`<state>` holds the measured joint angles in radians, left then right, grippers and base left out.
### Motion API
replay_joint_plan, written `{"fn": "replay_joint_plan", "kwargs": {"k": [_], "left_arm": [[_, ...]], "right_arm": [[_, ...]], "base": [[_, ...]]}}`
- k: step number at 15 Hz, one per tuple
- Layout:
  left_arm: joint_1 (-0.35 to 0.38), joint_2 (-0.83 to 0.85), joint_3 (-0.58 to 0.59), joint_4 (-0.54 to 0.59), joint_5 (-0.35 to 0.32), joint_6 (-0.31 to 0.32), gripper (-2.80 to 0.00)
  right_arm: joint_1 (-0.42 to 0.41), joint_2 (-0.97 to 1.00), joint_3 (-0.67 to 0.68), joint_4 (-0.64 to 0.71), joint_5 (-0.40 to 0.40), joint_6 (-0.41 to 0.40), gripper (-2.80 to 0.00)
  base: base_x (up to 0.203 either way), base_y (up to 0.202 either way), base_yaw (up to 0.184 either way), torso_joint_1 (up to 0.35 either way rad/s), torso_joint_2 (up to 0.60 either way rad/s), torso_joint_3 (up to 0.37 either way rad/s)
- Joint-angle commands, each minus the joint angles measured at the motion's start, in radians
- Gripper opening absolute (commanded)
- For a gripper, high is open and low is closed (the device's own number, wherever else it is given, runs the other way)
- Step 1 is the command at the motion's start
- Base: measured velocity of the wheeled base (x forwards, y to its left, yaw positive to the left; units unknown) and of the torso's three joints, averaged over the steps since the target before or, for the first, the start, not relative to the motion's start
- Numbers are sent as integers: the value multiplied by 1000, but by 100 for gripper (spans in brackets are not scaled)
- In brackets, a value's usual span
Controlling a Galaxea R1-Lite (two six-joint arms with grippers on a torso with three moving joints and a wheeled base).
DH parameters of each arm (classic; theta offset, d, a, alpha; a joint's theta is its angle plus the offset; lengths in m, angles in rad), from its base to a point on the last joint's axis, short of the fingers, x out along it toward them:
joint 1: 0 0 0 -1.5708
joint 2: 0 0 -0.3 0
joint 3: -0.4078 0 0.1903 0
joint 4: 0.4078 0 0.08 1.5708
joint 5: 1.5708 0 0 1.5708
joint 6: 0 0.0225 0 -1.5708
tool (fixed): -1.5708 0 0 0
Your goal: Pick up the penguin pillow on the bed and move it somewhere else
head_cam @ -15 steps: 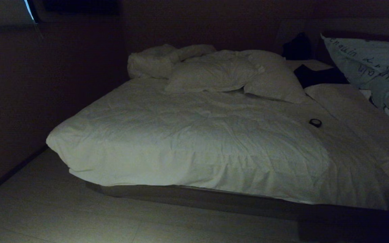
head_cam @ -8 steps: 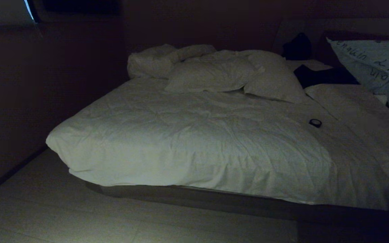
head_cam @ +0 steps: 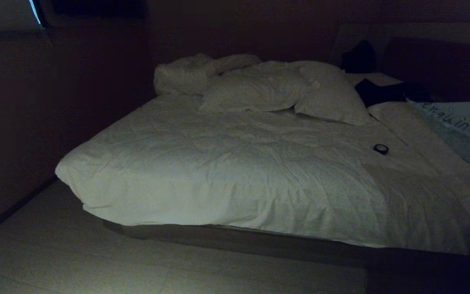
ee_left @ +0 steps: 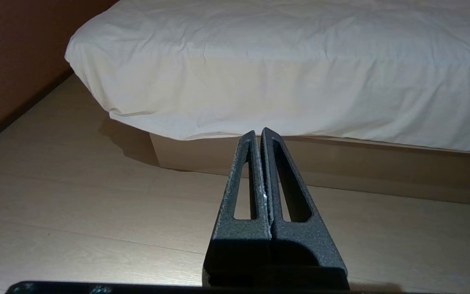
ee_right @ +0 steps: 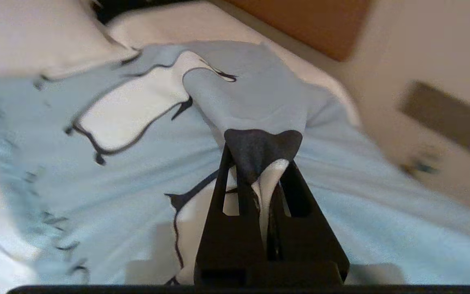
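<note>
Right wrist view shows the right gripper (ee_right: 265,167) clamped on a bunched fold of the penguin pillow (ee_right: 145,134), which lies at the right edge of the bed (head_cam: 235,171); the left gripper (ee_left: 258,134), fingers pressed together, hangs idle above the floor (ee_left: 76,196). The step looks like pulling the pillow off the bed, so the next move calls for keeping hold of the fabric. Plain white pillows (head_cam: 259,90) rest on the wrinkled duvet in a dim room.
</note>
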<state>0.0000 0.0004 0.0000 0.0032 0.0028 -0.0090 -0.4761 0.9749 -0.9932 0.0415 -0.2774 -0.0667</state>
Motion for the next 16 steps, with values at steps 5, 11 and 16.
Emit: {"fn": "replay_joint_plan", "kwargs": {"k": [5,11,16], "left_arm": [[0,0,2,0,0,0,-280],[0,0,2,0,0,0,-280],[0,0,2,0,0,0,-280]], "right_arm": [[-85,-233,228,125,-123,-147,-280],[-224,-86,150,129,-129,-141,-280],[-348,73,-75,126,-11,-198,-280]], "base": [[0,0,0,0,0,0],[0,0,0,0,0,0],[0,0,0,0,0,0]]}}
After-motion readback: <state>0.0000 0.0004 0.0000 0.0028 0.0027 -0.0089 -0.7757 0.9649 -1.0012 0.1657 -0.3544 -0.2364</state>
